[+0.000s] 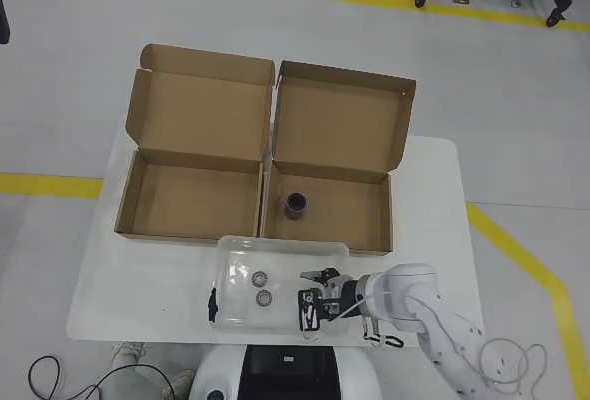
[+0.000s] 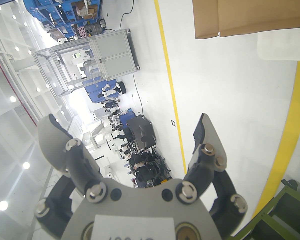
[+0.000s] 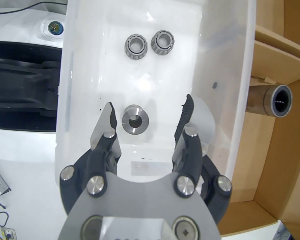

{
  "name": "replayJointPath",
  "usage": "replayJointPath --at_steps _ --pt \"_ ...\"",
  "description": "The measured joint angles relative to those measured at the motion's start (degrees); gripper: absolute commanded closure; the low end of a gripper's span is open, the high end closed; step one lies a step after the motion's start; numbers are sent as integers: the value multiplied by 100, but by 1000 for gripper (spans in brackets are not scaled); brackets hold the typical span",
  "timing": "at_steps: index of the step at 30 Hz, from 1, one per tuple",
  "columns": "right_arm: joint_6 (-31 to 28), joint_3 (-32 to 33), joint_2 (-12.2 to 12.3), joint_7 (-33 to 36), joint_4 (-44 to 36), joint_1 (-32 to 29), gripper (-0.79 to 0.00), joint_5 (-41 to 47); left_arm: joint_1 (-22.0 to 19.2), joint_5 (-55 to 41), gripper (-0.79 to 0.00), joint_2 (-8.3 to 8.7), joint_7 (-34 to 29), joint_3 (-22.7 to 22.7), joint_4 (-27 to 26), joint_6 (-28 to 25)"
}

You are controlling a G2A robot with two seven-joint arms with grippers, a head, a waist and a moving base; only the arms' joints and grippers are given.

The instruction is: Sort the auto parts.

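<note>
While over clear plastic tray (image 3: 245, 76), right hand (image 3: 148, 112): spread wide, smooth steel bushing (image 3: 135, 123) flanked.
Left hand (image 2: 126, 121): spread wide.
Ribbed grey bearings (image 3: 127, 48): two, in tray.

Top cam sits up on the robot and looks down on the whole worktop (image 1: 125, 290) from fairly far off, with the clear bin (image 1: 237, 250) at 6 o'clock and two cardboard boxes (image 1: 200, 200) at 12. Right wrist cam hangs close over that same bin, peering down past the right claw (image 3: 150, 106), and catches parts of both boxes too, so those two views overlap. Left wrist cam points away past the left claw (image 2: 126, 117), out across the floor (image 2: 227, 101) into the room, with a cardboard flap (image 2: 240, 6) at its edge.
</note>
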Motion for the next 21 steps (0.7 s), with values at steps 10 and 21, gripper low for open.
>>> replayJointPath --at_steps 10,21 --pt "82 -409 -37 595 373 266 -579 140 0 0 -785 0 0 0 0 0" --pt "215 -795 -96 1062 675 603 -369 294 0 0 -785 0 0 0 0 0"
